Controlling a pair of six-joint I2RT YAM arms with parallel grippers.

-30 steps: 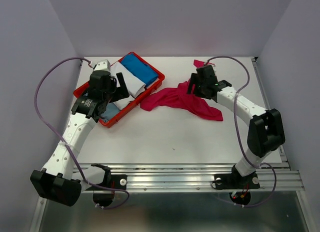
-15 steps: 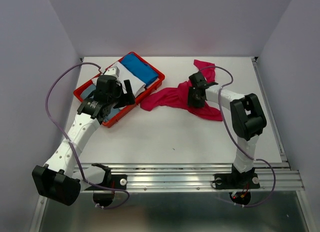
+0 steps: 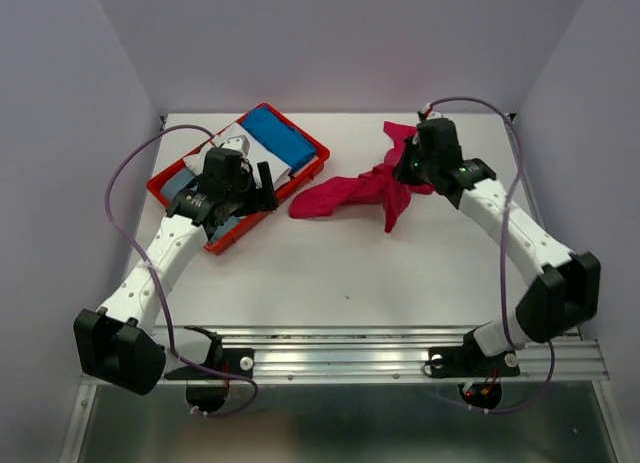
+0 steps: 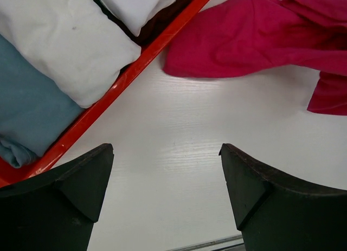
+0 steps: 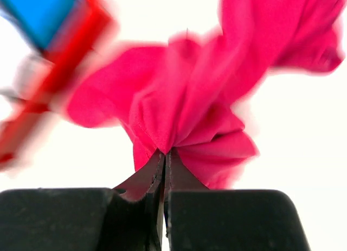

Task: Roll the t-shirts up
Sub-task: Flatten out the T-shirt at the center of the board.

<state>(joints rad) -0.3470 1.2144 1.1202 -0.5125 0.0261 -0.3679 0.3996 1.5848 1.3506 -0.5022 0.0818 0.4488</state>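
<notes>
My left tool (image 4: 165, 153) hung over the right rim of the tray (image 4: 135, 69), jaws wide apart, gripping nothing. In the tray lay a grey-blue tee (image 4: 27, 104), a white tee (image 4: 59, 39) and a blue tee (image 3: 278, 135), side by side. Right of it the pink tee (image 3: 345, 193) sprawled crumpled on the table (image 3: 350, 273). My right tool (image 5: 165, 153) was clamped on a bunched fold at its right end.

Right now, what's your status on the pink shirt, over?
Right gripper shut on the pink shirt, pinching a bunched fold. Left gripper open, empty, over the table beside the red tray. Shirt crumpled, not rolled. Nothing blocking it.
</notes>
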